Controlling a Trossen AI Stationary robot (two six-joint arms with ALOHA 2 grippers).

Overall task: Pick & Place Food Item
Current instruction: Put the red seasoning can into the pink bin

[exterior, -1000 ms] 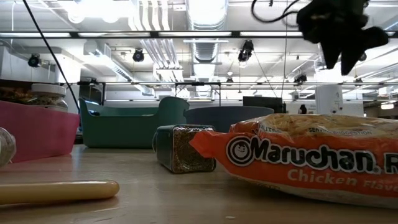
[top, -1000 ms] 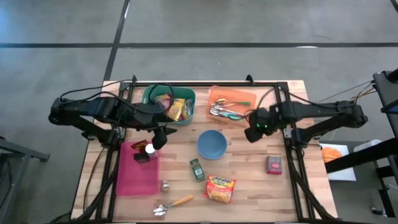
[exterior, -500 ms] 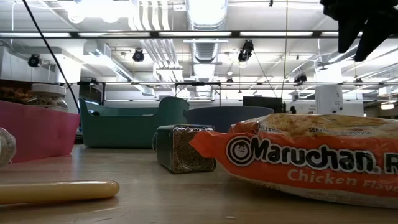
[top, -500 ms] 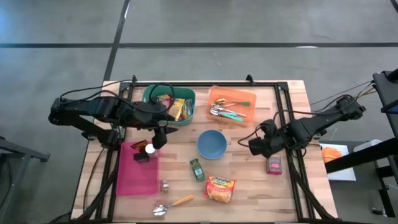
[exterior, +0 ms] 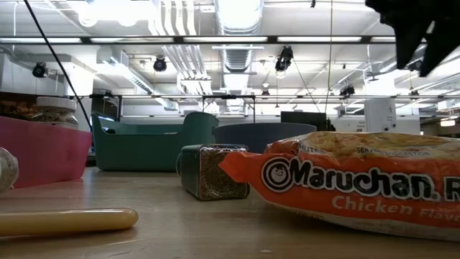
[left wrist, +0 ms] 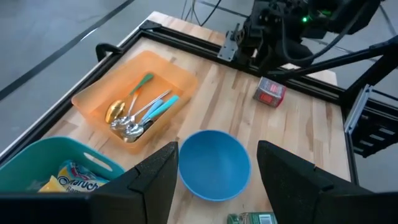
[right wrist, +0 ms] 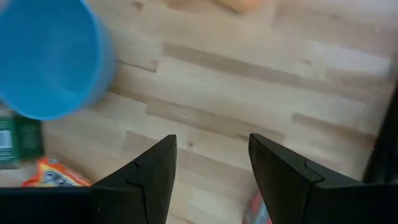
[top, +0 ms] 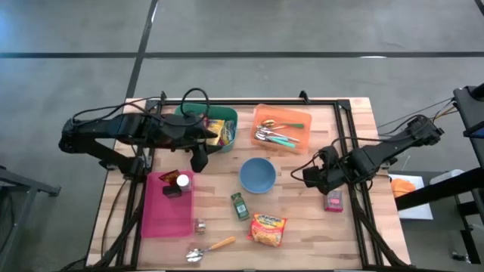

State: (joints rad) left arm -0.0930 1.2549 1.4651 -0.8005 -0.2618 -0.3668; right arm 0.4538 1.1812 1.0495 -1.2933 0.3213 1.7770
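Observation:
An orange ramen packet (top: 268,229) lies flat near the table's front edge, large in the low view (exterior: 352,183). A green spice jar (top: 240,205) lies beside it. A small red box (top: 333,200) rests on the wood at the right. My right gripper (top: 310,175) hangs open above bare wood between the blue bowl (top: 258,174) and the red box, pointing steeply down, with nothing between its fingers (right wrist: 211,180). My left gripper (top: 200,157) is open and raised between the teal bin (top: 193,113) and the pink tray (top: 168,215), looking toward the bowl (left wrist: 214,165).
The teal bin holds snack packets (top: 219,132). An orange tray (top: 291,112) with cutlery stands at the back. A white-lidded jar (top: 181,181) sits in the pink tray. A spoon (top: 210,248) and a small glass jar (top: 200,225) lie near the front edge.
My right gripper has swung from beside the orange tray toward the table's near edge and rolled about its wrist, staying open; most of this came in the first half second. My left gripper has tipped up a little toward the far edge.

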